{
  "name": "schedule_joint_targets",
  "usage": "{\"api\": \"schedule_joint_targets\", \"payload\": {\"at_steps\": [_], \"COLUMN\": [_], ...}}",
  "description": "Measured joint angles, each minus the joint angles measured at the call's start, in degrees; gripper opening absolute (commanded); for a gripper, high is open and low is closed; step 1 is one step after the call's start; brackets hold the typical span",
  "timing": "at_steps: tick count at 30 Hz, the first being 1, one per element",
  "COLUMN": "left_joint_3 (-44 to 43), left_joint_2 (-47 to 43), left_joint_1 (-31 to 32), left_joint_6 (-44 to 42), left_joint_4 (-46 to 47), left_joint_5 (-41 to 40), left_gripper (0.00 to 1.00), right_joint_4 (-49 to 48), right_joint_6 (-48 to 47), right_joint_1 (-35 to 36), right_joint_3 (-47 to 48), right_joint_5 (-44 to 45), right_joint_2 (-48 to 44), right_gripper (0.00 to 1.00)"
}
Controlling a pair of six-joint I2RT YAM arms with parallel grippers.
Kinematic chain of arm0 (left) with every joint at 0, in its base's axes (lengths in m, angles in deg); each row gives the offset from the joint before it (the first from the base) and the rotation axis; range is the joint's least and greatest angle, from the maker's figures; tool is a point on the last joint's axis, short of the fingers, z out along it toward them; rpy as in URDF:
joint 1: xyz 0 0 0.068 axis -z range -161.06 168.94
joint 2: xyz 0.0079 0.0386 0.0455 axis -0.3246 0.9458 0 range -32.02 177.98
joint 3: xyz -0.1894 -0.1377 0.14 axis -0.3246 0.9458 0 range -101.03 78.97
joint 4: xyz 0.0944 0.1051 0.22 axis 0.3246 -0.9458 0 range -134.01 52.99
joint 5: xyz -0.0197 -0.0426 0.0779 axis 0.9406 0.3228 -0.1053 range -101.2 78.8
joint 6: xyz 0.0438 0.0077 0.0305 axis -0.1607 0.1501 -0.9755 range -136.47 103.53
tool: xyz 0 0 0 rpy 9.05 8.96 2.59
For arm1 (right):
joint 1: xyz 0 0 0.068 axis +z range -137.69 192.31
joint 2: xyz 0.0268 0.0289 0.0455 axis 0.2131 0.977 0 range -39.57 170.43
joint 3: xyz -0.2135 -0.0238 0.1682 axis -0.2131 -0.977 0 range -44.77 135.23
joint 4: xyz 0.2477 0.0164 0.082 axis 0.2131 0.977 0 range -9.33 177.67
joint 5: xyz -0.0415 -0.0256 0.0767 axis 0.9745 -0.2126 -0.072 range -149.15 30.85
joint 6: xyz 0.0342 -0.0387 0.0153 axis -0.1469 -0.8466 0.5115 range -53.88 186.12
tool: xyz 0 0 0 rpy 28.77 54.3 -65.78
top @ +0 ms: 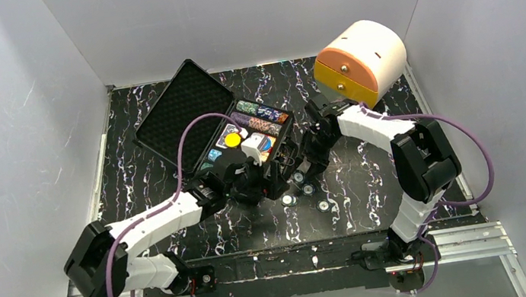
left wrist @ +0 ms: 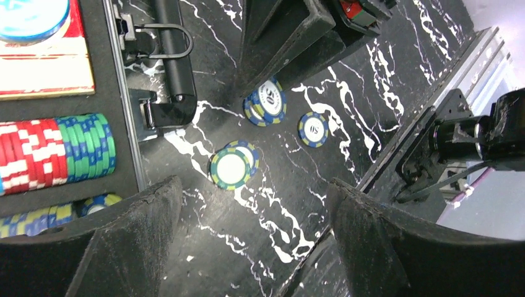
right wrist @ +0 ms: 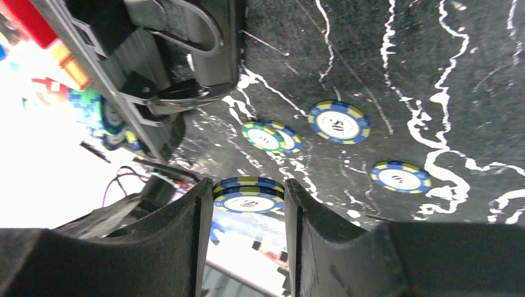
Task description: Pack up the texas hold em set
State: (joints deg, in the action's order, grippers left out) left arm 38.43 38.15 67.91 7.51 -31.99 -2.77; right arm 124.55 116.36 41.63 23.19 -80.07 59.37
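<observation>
Right gripper is pinching a small stack of blue-and-yellow chips near the case's handle side. Black foam-lined case is lying open on the marbled table, holding ribbed red and green chip rows. Beside it, the left gripper, jaws spread, is hovering over flat round loose chips.

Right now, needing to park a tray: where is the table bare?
Bare: far strip between case and drawer box; left edge beside the lid. Crowded: in front of the case, loose chips, open left gripper, right gripper shut on chip stack.
</observation>
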Motion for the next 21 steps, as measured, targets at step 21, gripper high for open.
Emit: {"api": "schedule_joint_targets", "payload": {"at_steps": [21], "left_joint_3": [-2.0], "left_joint_2": [10.4], "left_joint_1": [-0.5], "left_joint_6": [22.6], "left_joint_4": [13.8], "left_joint_5": [-5.3], "left_gripper": [0.55], "right_joint_4": [-8.2], "right_joint_6": [17.3], "right_joint_1": [-2.0], "right_joint_3": [-2.0], "right_joint_5": [-10.4], "right_joint_2": [-6.7], "right_gripper": [0.31]}}
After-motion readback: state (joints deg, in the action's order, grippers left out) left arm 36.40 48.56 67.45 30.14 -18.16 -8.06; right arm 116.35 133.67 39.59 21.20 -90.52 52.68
